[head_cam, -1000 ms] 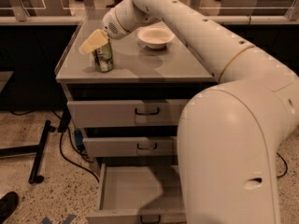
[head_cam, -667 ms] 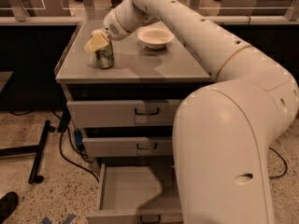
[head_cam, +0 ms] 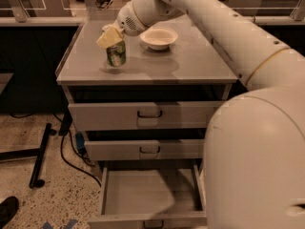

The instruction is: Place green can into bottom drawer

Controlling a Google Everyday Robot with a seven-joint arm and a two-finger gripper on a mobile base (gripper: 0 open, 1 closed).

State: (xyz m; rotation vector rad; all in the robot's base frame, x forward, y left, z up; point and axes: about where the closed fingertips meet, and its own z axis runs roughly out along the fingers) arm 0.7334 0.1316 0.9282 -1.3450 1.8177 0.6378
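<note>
The green can (head_cam: pixel 116 55) is upright at the left of the grey cabinet top (head_cam: pixel 190 63). My gripper (head_cam: pixel 109 37), with yellowish fingers, comes in from the right on the white arm and is shut on the can's top, holding it at or just above the surface. The bottom drawer (head_cam: pixel 143 192) is pulled open below, showing a wide flat grey inside with nothing in it. The two shallower drawers above it are shut.
A white bowl (head_cam: pixel 158 37) sits on the cabinet top just right of the can. My white arm and body (head_cam: pixel 257 142) fill the right side and cover the drawers' right ends. A black stand leg (head_cam: pixel 39 156) and cables lie on the floor at left.
The gripper and the green can have moved together a little to the right and slightly up. The bowl and drawers have not moved.
</note>
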